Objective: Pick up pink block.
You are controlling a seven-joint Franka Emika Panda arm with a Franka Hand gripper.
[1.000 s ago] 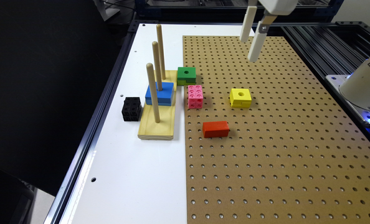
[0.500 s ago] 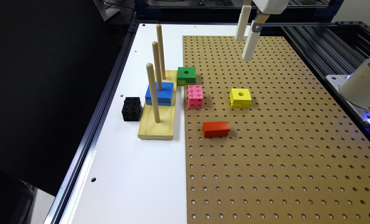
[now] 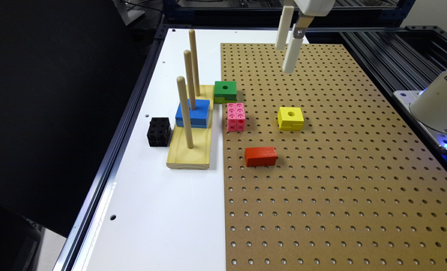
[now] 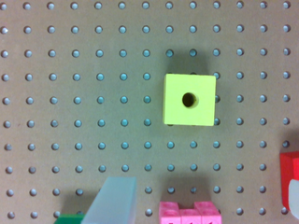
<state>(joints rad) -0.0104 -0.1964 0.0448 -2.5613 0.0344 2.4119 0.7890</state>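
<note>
While the gripper (image 3: 288, 56) hangs high with fingers spread and empty, likely to clear the pegs, the pink block (image 3: 236, 116) lies free on the pegboard (image 3: 321, 180) beside the yellow block (image 3: 291, 118).

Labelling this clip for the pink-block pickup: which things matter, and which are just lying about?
Belongs to the job:
pink block
claw

Lying about:
black block
red block
yellow block
green block
blue block
peg stand
</note>
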